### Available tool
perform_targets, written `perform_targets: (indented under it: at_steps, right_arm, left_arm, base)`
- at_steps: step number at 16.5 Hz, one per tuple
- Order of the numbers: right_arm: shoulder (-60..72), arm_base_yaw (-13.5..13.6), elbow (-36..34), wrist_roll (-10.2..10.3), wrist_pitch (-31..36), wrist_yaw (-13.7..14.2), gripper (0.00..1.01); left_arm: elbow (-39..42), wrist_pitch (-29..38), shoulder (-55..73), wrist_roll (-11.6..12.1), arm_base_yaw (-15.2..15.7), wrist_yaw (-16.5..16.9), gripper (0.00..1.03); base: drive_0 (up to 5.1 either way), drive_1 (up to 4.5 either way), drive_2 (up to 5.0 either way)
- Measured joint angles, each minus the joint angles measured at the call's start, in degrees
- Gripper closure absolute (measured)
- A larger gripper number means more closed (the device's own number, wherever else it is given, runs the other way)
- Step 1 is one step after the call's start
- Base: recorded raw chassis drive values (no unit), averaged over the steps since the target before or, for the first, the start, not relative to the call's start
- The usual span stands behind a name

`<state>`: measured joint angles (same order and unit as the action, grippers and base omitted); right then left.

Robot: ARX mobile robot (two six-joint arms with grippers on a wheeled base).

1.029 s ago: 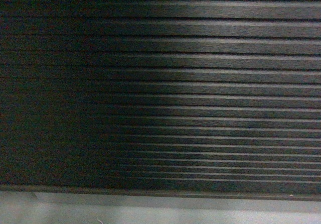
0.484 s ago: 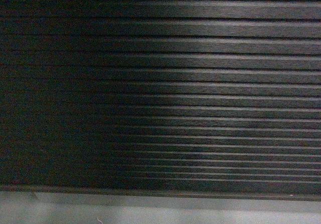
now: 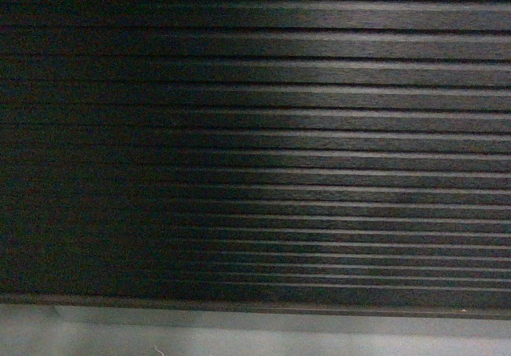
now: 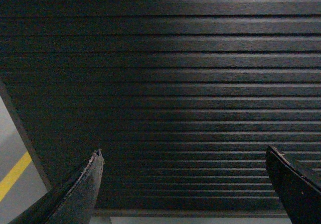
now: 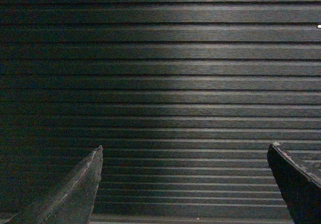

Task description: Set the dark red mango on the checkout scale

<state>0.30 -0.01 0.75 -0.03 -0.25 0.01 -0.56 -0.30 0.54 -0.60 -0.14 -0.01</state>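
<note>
My head view is filled almost edge to edge by the ribbed, slatted front of the checkout, a dark desk whose horizontal slats run straight across the frame. The slats catch a soft light in the middle and right of the picture and sink into shadow toward the left edge. Along the bottom of the frame a strip of pale grey floor shows beneath the lowest slat.

My left claw is spread wide: one dark finger rises from the lower left corner of its wrist view and the other from the lower right corner, with nothing between them but the slatted front beyond. At the far left of that view the panel ends in a slanting edge, and past it lies grey floor marked with a yellow line.

My right claw is spread just as wide and grips nothing, its two dark fingers in the lower corners of its wrist view, with the same ribbed panel across the rest of the picture.

The dark red mango and the scale appear in none of my three views, so I cannot tell where either one is. No container shows in any view.
</note>
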Motion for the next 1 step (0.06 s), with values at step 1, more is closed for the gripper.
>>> perform_targets:
  at_steps: [1]
  right_arm:
    - [0.00, 0.00, 0.00, 0.00, -0.02, 0.00, 0.03]
  left_arm:
    - [0.00, 0.00, 0.00, 0.00, 0.00, 0.00, 0.05]
  base:
    - [0.0, 0.00, 0.0]
